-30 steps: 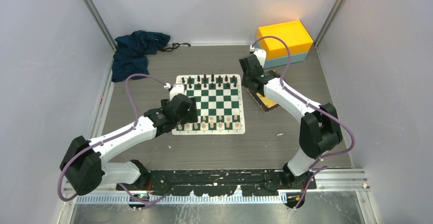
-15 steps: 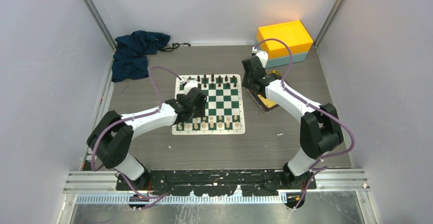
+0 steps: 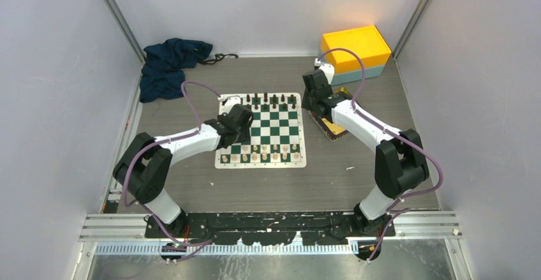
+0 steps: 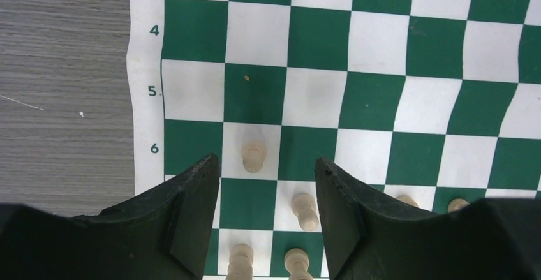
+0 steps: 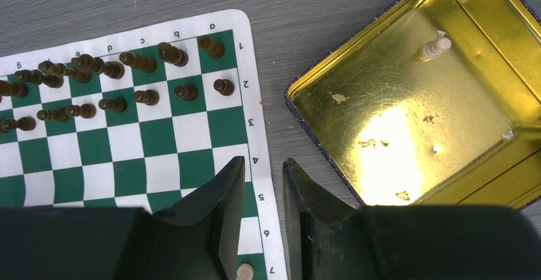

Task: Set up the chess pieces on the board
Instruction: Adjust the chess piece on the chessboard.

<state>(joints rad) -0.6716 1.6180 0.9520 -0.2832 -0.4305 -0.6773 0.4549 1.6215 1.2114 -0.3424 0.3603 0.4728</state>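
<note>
So the left gripper (image 4: pixel 266 159) hangs over the left part of the board (image 4: pixel 145 69), a flat mat of dark green and white squares with a white numbered border. Its chunky black jaws are spread apart. One little cream pawn (image 4: pixel 254 157) stands upright in the gap on a white square in row 6, touching neither finger. More cream pieces (image 4: pixel 305 211), smooth turned shapes with round heads, sit lower in that frame. In the top view they line up along the bottom edge of the board, with the black pieces (image 3: pixel 265 99) along the top edge.

The right gripper (image 5: pixel 263 161) hovers over the board's border beside a gold tin (image 5: pixel 395 133), its jaws parted just a little with nothing between them. The tin is rectangular, shiny, scuffed and full of glare. A lone cream piece (image 5: pixel 434 48) sits in it toward the upper right. The table (image 4: pixel 64 69) is grey with a wood-grain look.
</note>
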